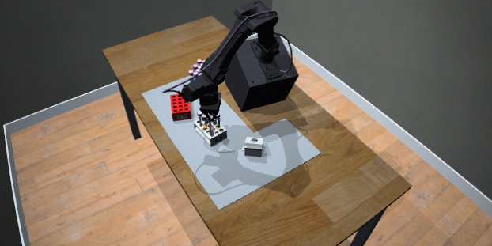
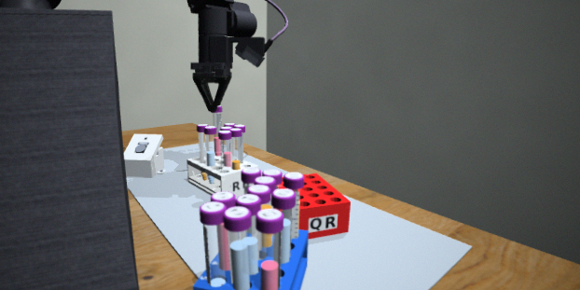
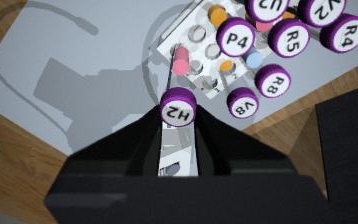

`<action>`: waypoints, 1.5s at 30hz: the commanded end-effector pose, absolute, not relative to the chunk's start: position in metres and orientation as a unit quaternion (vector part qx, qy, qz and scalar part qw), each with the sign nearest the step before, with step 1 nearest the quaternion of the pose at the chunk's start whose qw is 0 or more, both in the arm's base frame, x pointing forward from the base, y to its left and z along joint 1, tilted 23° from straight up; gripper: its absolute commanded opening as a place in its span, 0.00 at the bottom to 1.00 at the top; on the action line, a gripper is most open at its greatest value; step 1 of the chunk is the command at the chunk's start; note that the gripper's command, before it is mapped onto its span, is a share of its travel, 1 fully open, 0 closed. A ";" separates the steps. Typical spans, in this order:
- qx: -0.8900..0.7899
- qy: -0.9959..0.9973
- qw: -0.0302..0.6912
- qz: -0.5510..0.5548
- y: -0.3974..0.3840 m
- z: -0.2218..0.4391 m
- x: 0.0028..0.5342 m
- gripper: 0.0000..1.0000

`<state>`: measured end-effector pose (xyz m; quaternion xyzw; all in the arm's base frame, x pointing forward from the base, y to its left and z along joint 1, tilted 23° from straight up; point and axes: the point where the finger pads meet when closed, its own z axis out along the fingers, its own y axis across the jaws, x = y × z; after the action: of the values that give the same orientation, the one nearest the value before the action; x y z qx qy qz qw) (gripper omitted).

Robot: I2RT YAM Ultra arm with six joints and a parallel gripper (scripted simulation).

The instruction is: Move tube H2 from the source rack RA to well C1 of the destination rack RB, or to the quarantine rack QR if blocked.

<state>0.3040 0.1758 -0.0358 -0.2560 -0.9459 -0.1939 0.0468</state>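
My gripper points straight down over the white rack RB and is shut on the purple cap of tube H2. The tube hangs upright with pink liquid at its lower end. Its cap stands above the caps of the neighbouring tubes P4, R8 and V8. In the wrist view its lower end lies over a well near the rack's edge; whether it is inside the well I cannot tell.
The red rack QR stands empty next to RB. The blue rack RA holds several capped tubes, partly hidden by the arm in the top view. The white DONE box sits on the grey mat. The black base block stands behind.
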 end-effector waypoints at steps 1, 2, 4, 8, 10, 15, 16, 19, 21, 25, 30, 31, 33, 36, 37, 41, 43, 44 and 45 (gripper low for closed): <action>-0.259 -0.946 0.039 -0.192 0.175 -0.037 0.306 0.00; -0.260 -0.946 0.041 -0.190 0.175 -0.039 0.304 0.00; -0.263 -0.946 0.047 -0.186 0.172 -0.044 0.300 0.00; -0.262 -0.946 0.044 -0.188 0.173 -0.043 0.301 0.00; -0.262 -0.946 0.048 -0.185 0.173 -0.048 0.299 0.00; -0.264 -0.945 0.048 -0.185 0.173 -0.047 0.300 0.00; -0.264 -0.946 0.051 -0.183 0.173 -0.051 0.297 0.00; -0.263 -0.946 0.046 -0.186 0.174 -0.048 0.299 0.00; -0.263 -0.945 0.045 -0.187 0.174 -0.050 0.300 0.00; -0.262 -0.946 0.048 -0.185 0.175 -0.053 0.297 0.00; -0.266 -0.945 0.056 -0.179 0.172 -0.057 0.294 0.00; -0.265 -0.945 0.053 -0.181 0.173 -0.057 0.295 0.00; -0.264 -0.946 0.053 -0.181 0.174 -0.057 0.294 0.00; -0.265 -0.946 0.051 -0.183 0.175 -0.059 0.296 0.00; -0.265 -0.945 0.051 -0.183 0.175 -0.060 0.296 0.00; -0.263 -0.946 0.050 -0.184 0.176 -0.059 0.296 0.00; -0.264 -0.946 0.049 -0.184 0.176 -0.063 0.297 0.00; -0.264 -0.945 0.048 -0.185 0.176 -0.063 0.298 0.00; -0.264 -0.945 0.048 -0.185 0.176 -0.063 0.298 0.00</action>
<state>0.3049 0.1837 -0.0539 -0.2541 -0.9457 -0.1981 0.0433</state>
